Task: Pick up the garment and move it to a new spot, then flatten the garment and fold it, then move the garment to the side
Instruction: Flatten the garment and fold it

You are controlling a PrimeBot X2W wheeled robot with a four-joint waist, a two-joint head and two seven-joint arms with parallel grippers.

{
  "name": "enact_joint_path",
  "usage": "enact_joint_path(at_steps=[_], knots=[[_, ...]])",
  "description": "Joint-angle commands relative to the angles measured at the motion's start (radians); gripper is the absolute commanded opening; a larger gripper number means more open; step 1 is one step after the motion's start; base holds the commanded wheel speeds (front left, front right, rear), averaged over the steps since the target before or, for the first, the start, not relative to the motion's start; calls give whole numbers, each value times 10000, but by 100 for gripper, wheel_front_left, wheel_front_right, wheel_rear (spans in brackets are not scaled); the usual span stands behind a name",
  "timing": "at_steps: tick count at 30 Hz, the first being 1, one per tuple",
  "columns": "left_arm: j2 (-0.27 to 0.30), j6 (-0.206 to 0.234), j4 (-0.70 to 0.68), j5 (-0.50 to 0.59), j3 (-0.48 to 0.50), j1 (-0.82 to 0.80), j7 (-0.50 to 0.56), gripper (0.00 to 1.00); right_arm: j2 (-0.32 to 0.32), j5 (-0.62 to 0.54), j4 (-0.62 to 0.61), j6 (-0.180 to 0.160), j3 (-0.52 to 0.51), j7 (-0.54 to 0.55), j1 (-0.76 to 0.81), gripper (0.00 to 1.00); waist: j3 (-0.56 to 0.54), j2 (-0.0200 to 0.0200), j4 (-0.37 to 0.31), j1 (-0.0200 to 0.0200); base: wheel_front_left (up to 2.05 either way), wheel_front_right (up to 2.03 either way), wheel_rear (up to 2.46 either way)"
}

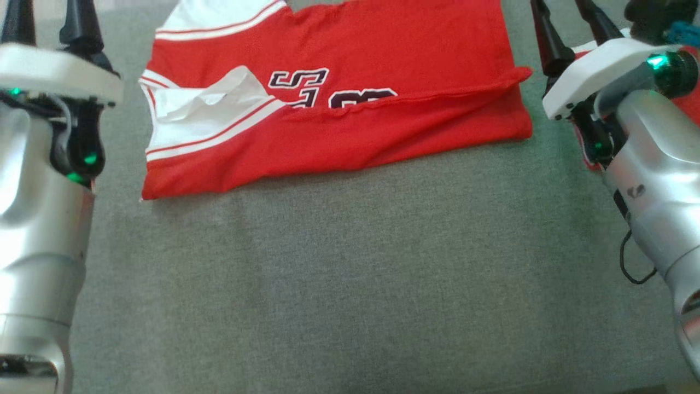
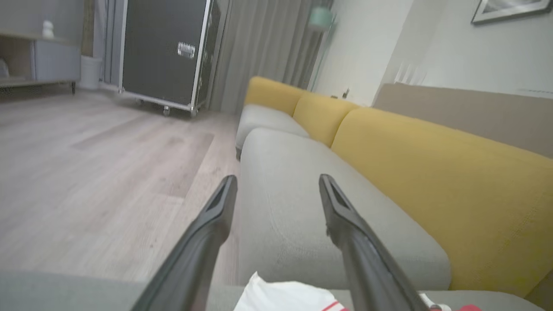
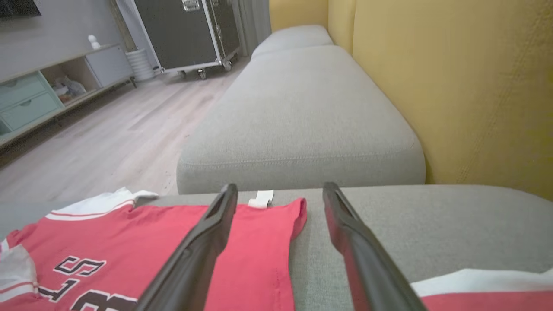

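Head view, garment (image 1: 339, 109) between left claw (image 1: 50, 19), right claw (image 1: 566, 22); nearer right

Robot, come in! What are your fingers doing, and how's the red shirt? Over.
Left gripper open, empty. Right gripper open, empty. Red shirt half-folded on grey cushion, between them. More red-and-white cloth beside right gripper.

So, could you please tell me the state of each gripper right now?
Left gripper: open, holding nothing.
Right gripper: open, holding nothing.
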Motion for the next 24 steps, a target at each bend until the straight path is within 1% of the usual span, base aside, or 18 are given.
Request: enact_joint_path(at_steps=[1, 3, 5, 6, 8, 12, 14, 17, 19, 21, 24], knots=[[454, -45, -336, 143, 263, -139, -274, 100, 1, -83, -210, -7, -117, -140, 101, 100, -131, 0, 24, 1, 0, 0, 0], [473, -101, -567, 450, 220, 137, -810, 100, -177, -468, -669, -7, -634, -179, 235, 100, -282, 0, 52, 1, 0, 0, 0], [439, -62, -930, 777, 374, 537, -1014, 100, -363, -1141, -1502, -7, -1453, -184, 704, 100, -462, 0, 89, 1, 0, 0, 0], [427, -2, -1235, 1027, 501, 773, -1044, 100, -409, -1549, -1935, -7, -1893, -186, 1058, 100, -546, 0, 99, 1, 0, 0, 0], [247, 166, -2209, 1611, 1049, 1414, -1055, 100, -389, -2459, -2825, -7, -2798, -187, 1894, 100, -723, 0, 126, 1, 0, 0, 0], [-393, 299, -3631, 2771, 1779, 3221, -1060, 100, 155, -4101, -4477, -7, -4620, -189, 3789, 100, -1110, 0, 135, 1, 0, 0, 0], [-765, 324, -4102, 3221, 2070, 4025, -1061, 100, 550, -4850, -5247, -7, -5335, -189, 4684, 100, -1256, 0, 123, 1, 0, 0, 0], [-1372, 372, -4577, 3706, 2552, 5076, -1061, 100, 1278, -5648, -6164, -7, -6310, -190, 5884, 100, -1457, 0, 86, 1, 0, 0, 0], [-1682, 351, -4690, 4041, 2797, 5676, -1062, 100, 1651, -6066, -6649, -7, -6738, -190, 6518, 100, -1558, 0, 30, 1, 0, 0, 0], [-2068, 334, -4717, 4148, 3135, 6198, -1062, 100, 1927, -6359, -7049, -7, -6986, -190, 7070, 100, -1673, 0, -30, 1, 0, 0, 0], [-2374, 234, -4626, 4355, 3509, 6686, -1062, 100, 2142, -6519, -7458, -7, -7128, -190, 7622, 100, -1719, 0, -114, 1, 0, 0, 0]])
